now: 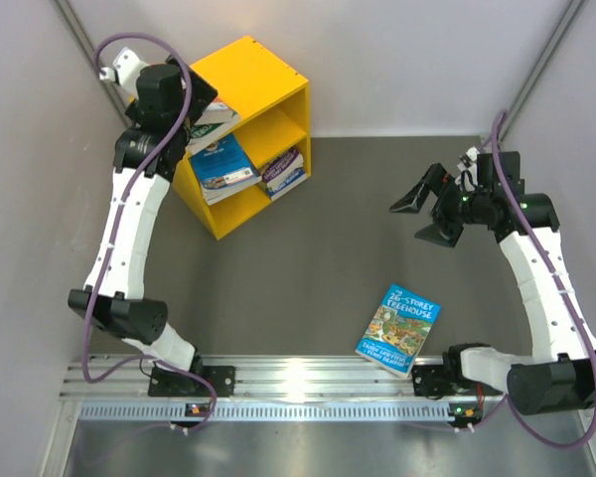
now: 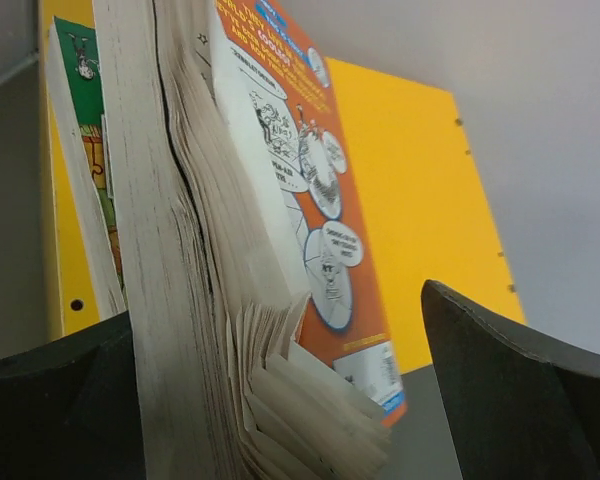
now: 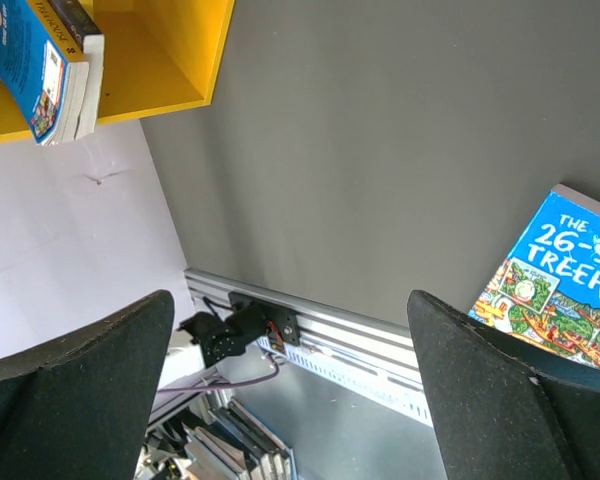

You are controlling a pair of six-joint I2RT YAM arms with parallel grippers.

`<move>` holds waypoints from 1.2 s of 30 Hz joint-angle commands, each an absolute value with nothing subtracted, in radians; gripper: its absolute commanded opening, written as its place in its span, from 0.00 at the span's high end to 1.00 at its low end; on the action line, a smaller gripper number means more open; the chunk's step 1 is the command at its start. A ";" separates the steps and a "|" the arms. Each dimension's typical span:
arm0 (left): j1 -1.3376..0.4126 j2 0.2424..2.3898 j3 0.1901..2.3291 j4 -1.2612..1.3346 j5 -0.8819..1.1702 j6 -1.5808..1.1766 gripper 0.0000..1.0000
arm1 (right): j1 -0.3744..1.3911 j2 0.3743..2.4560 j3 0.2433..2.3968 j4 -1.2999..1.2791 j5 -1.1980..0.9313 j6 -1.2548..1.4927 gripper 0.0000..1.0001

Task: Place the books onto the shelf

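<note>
The yellow shelf (image 1: 261, 84) stands at the back left, holding a blue book (image 1: 222, 164) and a dark book (image 1: 283, 171) in the upper compartment and pale books on top. My left gripper (image 1: 197, 107) is at the books on top of the shelf. In the left wrist view it (image 2: 280, 400) is open around an orange-covered book (image 2: 320, 200) lying flat, with a wide gap to the right finger (image 2: 520, 390). A green book (image 2: 85, 60) lies flat beneath that book, on the shelf's yellow top (image 2: 420, 180). One blue Treehouse book (image 1: 399, 328) (image 3: 560, 270) lies flat on the table. My right gripper (image 1: 427, 214) (image 3: 290, 390) hovers open and empty.
The aluminium rail (image 1: 298, 383) with both arm bases runs along the near edge. Grey walls close in on left and right. The shelf's corner (image 3: 170, 60) with a blue book (image 3: 30, 70) shows in the right wrist view.
</note>
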State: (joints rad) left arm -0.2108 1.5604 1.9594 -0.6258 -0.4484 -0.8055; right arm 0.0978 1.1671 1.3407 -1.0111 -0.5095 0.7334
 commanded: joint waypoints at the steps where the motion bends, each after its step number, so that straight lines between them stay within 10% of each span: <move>1: -0.207 1.618 2.083 -0.799 -0.488 -0.628 0.01 | 0.103 1.170 1.358 -0.973 -0.515 0.721 0.00; 17: -0.232 1.571 2.042 -0.835 -0.745 -0.451 0.01 | 0.104 1.175 1.348 -0.965 -0.503 0.718 0.00; 36: -0.230 1.436 1.966 -0.604 -0.600 -0.460 0.01 | 0.175 1.212 1.417 -0.879 -0.511 0.739 0.00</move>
